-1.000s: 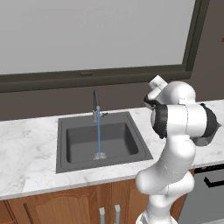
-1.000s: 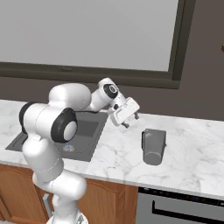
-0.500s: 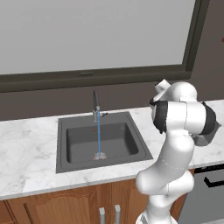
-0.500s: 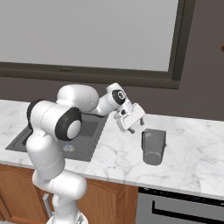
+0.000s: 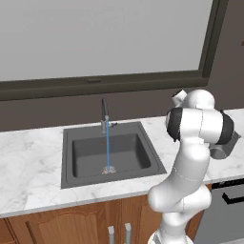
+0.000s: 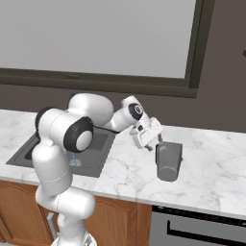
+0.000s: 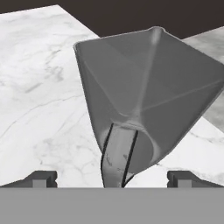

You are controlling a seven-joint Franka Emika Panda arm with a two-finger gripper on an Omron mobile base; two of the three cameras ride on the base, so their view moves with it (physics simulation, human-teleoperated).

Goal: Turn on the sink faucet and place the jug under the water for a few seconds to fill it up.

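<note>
From the left base camera I see the sink (image 5: 71, 162) set in the counter (image 5: 28, 167), the faucet (image 5: 104, 116) at its 12 o'clock edge. Water (image 5: 107, 147) drops straight from it onto the drain; apart from that splash I see nothing in the basin. At the gripper's 3 o'clock, on the right base camera, the jug (image 6: 168, 161) stands on the marble, just beside my gripper (image 6: 153, 143). On the hand camera the fingers (image 7: 41, 178) are spread wide, the jug handle between them, untouched. I can see into the jug.
</note>
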